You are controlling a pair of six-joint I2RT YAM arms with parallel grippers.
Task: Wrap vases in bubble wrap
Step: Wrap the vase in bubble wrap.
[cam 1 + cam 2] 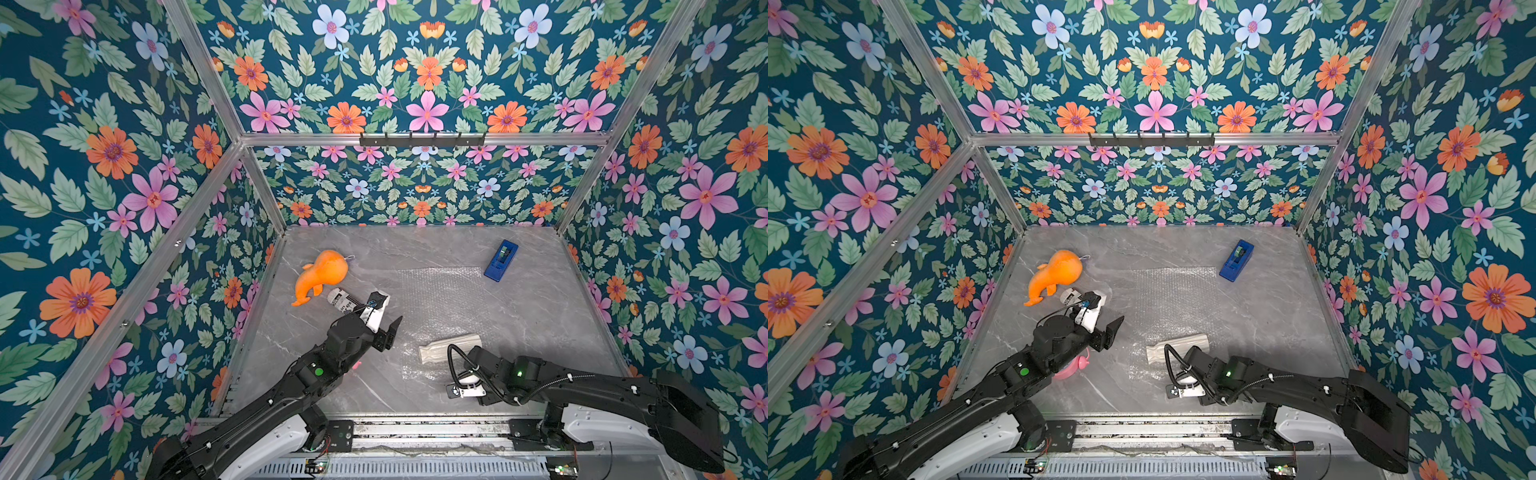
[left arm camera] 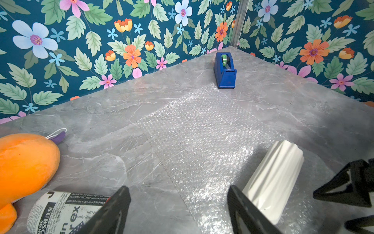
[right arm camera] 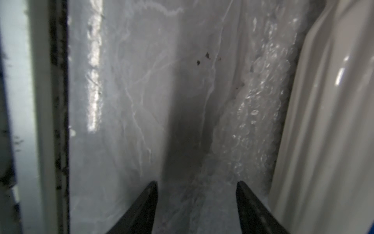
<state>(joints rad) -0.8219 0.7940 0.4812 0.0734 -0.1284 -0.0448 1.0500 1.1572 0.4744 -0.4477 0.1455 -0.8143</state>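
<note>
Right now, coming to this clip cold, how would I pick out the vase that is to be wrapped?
On the grey marble table, find the clear bubble wrap sheet in the middle. At its edge nearest the robot, the vase lies on its side. It is plain glossy white with lengthwise ribs, unlike the printed can by the orange plush toy.

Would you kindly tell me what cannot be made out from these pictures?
Pink object: mostly under the left arm in a top view; unidentifiable.
Right gripper: covered by the right arm in both top views; only its tips show in the blurred right wrist view.
Printed can: cut off by the left wrist picture's edge; small print illegible.
Vase: blurred and cut off by the picture edge in the right wrist view.
</note>
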